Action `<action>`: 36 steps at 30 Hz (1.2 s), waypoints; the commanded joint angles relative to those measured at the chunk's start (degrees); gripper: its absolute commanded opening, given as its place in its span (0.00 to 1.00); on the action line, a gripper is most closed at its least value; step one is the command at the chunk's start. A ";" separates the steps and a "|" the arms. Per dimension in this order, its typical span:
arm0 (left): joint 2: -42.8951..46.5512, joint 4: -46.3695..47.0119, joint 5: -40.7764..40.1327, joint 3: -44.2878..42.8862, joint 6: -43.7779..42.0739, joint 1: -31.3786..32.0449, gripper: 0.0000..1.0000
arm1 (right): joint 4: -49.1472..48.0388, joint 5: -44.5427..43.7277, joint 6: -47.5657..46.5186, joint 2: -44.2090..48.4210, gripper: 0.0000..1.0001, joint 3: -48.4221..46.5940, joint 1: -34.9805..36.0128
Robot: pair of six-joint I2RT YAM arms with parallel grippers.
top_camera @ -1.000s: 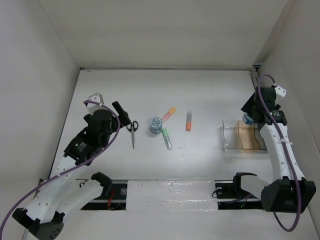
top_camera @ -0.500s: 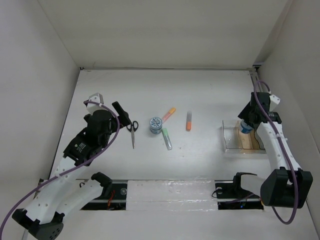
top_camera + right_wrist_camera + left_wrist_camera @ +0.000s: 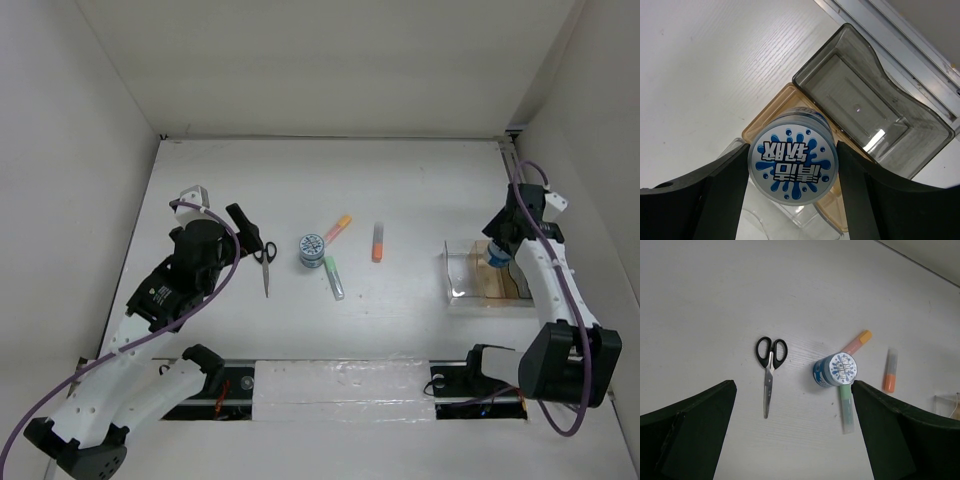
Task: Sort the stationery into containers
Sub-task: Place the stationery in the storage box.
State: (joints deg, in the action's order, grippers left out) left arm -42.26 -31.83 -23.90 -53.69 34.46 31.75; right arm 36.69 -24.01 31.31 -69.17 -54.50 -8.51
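My right gripper point(image 3: 497, 254) is shut on a blue-and-white patterned cylinder point(image 3: 792, 164), held upright over the light-brown wooden box point(image 3: 765, 126), which adjoins the clear plastic box point(image 3: 463, 276). I cannot tell whether the cylinder touches the box floor. My left gripper point(image 3: 245, 232) is open and empty, just left of the black-handled scissors point(image 3: 769, 368). On the table middle lie the second patterned cylinder point(image 3: 312, 249), the pale green marker point(image 3: 333, 277), the pink-orange marker point(image 3: 338, 228) and the orange marker point(image 3: 377, 242). In the left wrist view the cylinder point(image 3: 836, 370) stands against the green marker point(image 3: 846, 409).
A smoky transparent tray point(image 3: 872, 117) lies against the wooden box's far side, by the metal rail point(image 3: 900, 47) at the table's right edge. White walls close in the table on three sides.
My right gripper has carried the patterned cylinder nearer and lower, from the boxes' far end to over the wooden box. The left arm and the table items have not moved.
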 commanded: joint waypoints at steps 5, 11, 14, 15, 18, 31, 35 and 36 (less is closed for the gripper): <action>-0.01 2.39 0.35 0.25 -1.06 -0.37 1.00 | -6.71 0.62 -0.46 -1.58 0.00 0.10 -1.15; -0.54 2.39 0.35 0.25 -1.06 -0.37 1.00 | -8.64 3.18 -0.46 -4.22 0.00 -0.43 -1.15; -0.54 2.39 0.35 0.25 -1.06 -0.37 1.00 | -9.18 3.18 -0.46 -4.93 0.00 -0.43 -1.15; -0.54 2.39 0.35 0.25 -1.06 -0.37 1.00 | -9.18 3.18 -0.46 -6.23 0.00 -0.43 -1.15; -0.54 2.39 0.35 0.25 -1.06 -0.37 1.00 | -10.23 2.56 -0.46 -7.73 0.00 -0.43 -1.15; -0.54 2.39 0.35 0.25 -1.06 -0.37 1.00 | -10.24 1.51 0.07 -9.41 0.58 -0.43 -1.15; -1.07 2.39 0.35 0.25 -1.06 -0.37 1.00 | -9.70 0.89 0.07 -7.30 0.92 -0.43 -0.54; -1.07 2.39 0.35 0.25 -1.06 -0.37 1.00 | -9.70 0.89 0.07 -6.78 0.94 -0.43 -0.02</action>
State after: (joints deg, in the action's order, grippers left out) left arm -43.29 -31.07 -23.75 -53.69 34.28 31.75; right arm 30.17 -21.45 31.09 -78.89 -54.37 -9.23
